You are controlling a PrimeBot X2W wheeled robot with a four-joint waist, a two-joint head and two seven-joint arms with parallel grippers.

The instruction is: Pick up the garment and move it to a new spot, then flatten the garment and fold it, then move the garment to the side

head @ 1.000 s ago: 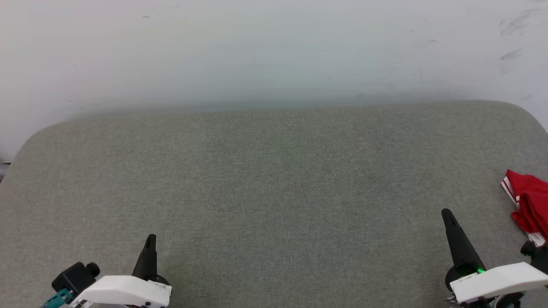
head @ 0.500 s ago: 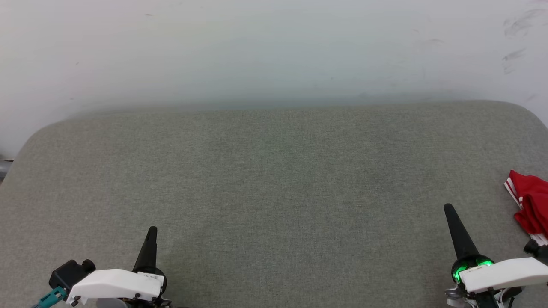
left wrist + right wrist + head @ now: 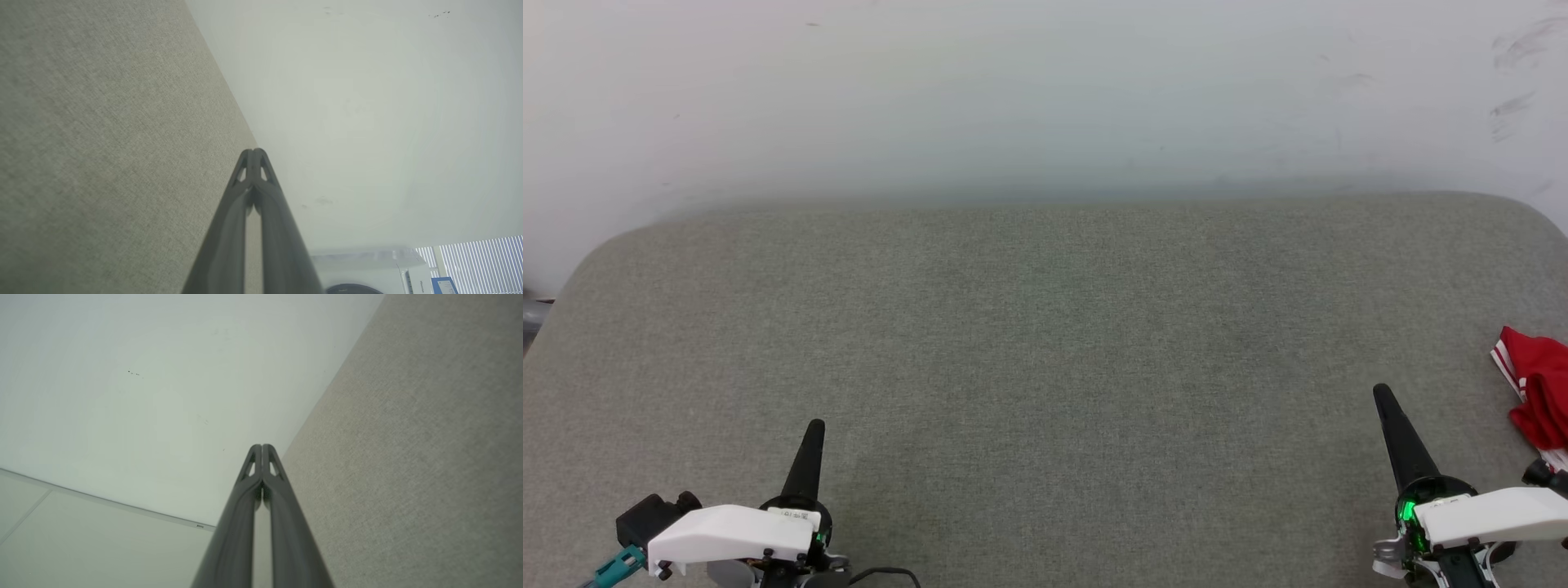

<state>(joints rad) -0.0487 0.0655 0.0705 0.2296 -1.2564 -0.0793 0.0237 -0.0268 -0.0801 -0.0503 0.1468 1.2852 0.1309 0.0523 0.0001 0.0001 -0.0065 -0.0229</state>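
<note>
Red garment (image 3: 1535, 392) bunched at 3 o'clock on our grey desk (image 3: 1045, 343).
We see the left pincer (image 3: 814, 429) at 7, right pincer (image 3: 1382, 394) at 5, both pressed together, empty.

Body: left end effector (image 3: 814, 426), right end effector (image 3: 1380, 392), dark tapered fingers (image 3: 805, 478), white wrist shells (image 3: 727, 527); green light (image 3: 1405, 513) on right, teal connector (image 3: 617, 563) on left.

The garment (image 3: 1539, 384) lies on the table (image 3: 1045, 343) at its right edge, to the right of the right end effector (image 3: 1381, 394). The left end effector (image 3: 815, 426) is over the table's near left, well apart from the garment. The wall (image 3: 1045, 98) stands behind the table.
</note>
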